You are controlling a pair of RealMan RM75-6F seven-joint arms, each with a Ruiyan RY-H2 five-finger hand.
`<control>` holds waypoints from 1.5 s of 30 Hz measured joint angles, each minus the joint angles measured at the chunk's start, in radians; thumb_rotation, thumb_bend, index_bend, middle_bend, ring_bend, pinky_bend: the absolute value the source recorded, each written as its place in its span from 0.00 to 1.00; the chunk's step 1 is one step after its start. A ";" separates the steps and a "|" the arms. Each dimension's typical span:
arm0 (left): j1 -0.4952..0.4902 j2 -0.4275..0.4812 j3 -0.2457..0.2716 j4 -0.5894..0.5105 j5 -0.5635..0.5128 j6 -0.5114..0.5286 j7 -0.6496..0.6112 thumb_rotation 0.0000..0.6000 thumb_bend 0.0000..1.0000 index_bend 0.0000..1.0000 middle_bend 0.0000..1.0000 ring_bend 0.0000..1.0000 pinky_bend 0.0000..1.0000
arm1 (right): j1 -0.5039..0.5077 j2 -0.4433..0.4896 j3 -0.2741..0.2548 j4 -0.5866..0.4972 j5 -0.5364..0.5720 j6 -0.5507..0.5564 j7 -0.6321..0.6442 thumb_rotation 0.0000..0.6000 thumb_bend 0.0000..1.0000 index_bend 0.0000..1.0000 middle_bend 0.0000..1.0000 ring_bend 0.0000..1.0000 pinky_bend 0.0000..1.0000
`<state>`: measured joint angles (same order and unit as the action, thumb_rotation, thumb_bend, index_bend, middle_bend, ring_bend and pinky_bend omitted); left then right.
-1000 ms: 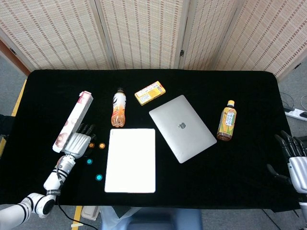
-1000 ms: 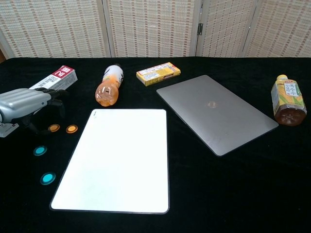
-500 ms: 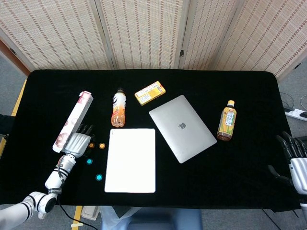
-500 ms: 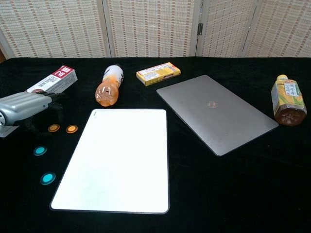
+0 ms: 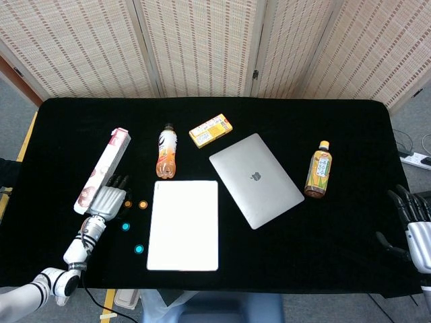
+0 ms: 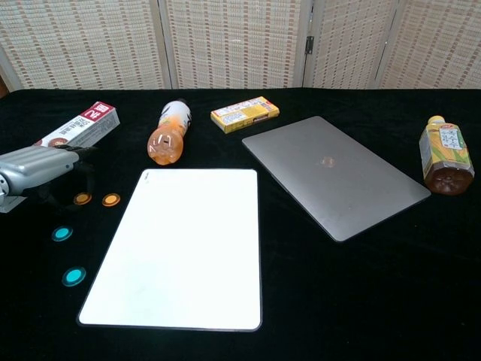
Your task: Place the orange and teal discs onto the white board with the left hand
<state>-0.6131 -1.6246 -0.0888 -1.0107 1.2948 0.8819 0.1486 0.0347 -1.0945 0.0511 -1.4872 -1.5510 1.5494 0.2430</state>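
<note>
Two orange discs [image 6: 110, 199] [image 6: 83, 198] lie side by side just left of the white board [image 6: 184, 244]; the head view shows them as the right orange disc [image 5: 143, 204] and the left orange disc [image 5: 128, 203]. Two teal discs [image 6: 62, 233] [image 6: 73, 276] lie nearer the front, seen from above as the upper teal disc [image 5: 125, 227] and the lower teal disc [image 5: 139, 249]. My left hand [image 5: 106, 199] [image 6: 37, 169] hovers flat over the cloth left of the orange discs, fingers apart, holding nothing. My right hand [image 5: 412, 222] hangs at the table's right edge, fingers spread, empty.
A long white-and-red box [image 5: 103, 169] lies behind the left hand. An orange bottle [image 5: 166, 152] lies on its side above the board. A yellow box [image 5: 211, 130], a closed silver laptop [image 5: 255, 179] and a tea bottle [image 5: 318, 169] on its side lie to the right.
The left hand has barely moved. The discs and the board have not moved.
</note>
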 measured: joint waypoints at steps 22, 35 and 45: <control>-0.046 0.066 -0.003 -0.288 0.101 0.075 0.041 1.00 0.41 0.52 0.05 0.00 0.00 | -0.003 -0.005 0.002 0.017 0.006 0.000 0.016 1.00 0.32 0.00 0.00 0.00 0.00; -0.114 -0.021 -0.019 -0.263 0.051 0.002 0.131 1.00 0.41 0.38 0.05 0.00 0.00 | -0.020 -0.014 0.001 0.056 0.022 0.006 0.055 1.00 0.32 0.00 0.00 0.00 0.00; -0.089 0.013 -0.025 -0.253 -0.001 0.025 0.126 1.00 0.41 0.40 0.05 0.00 0.00 | -0.011 -0.017 0.004 0.056 0.010 0.001 0.053 1.00 0.32 0.00 0.00 0.00 0.00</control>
<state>-0.7018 -1.6118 -0.1138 -1.2641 1.2938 0.9073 0.2748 0.0240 -1.1117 0.0551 -1.4313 -1.5407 1.5506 0.2965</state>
